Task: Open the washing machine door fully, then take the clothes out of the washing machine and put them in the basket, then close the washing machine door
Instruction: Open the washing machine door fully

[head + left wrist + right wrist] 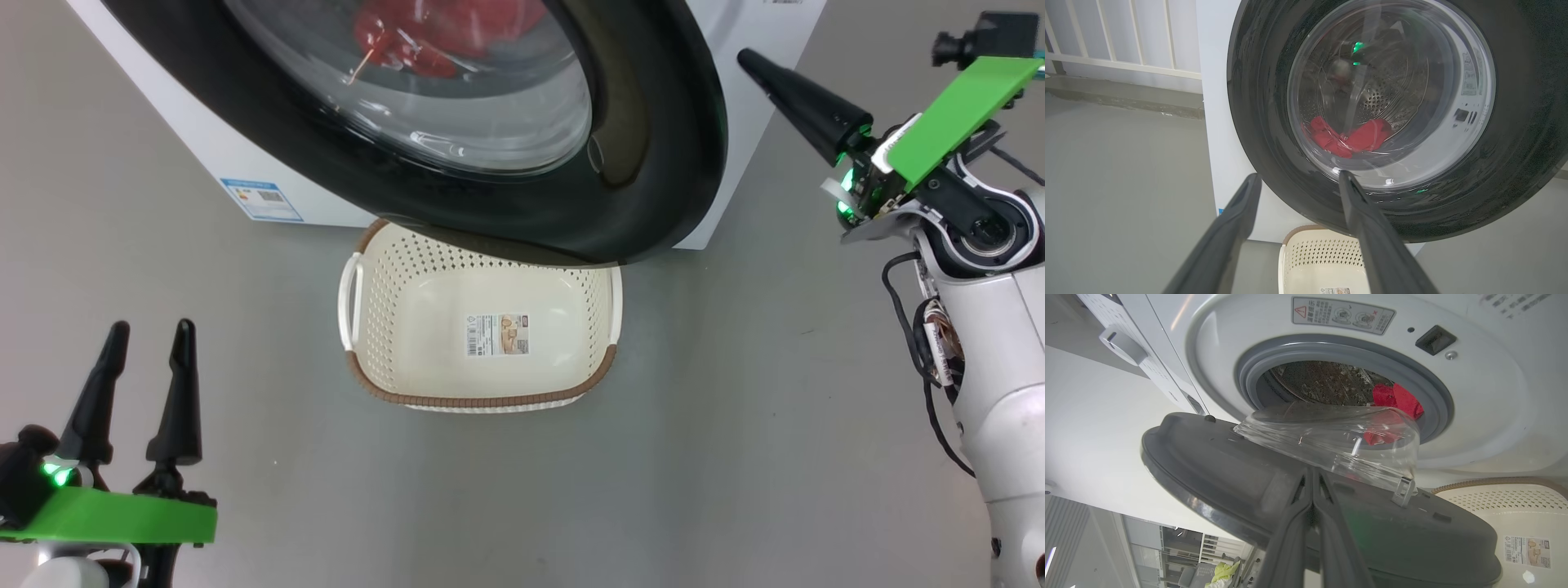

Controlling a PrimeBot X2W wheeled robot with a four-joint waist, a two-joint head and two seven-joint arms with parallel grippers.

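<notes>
L gripper (152, 324): fingers apart | R gripper (745, 57): fingers together behind part-open round glossy black door (653, 163) | red fabric clothes (1400, 401): in white washer (1474, 396) drum | nxt: draw R gripper back to the right, away from door

Smooth grey floor (735, 425) spreads out all round, evenly lit with a soft sheen; a white slatted railing (1118, 45) runs along the far side, above a low grey kerb (1126, 98).

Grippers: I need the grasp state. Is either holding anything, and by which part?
Nothing is held: the left gripper is open in the air, and the right gripper is shut with nothing in it.
</notes>
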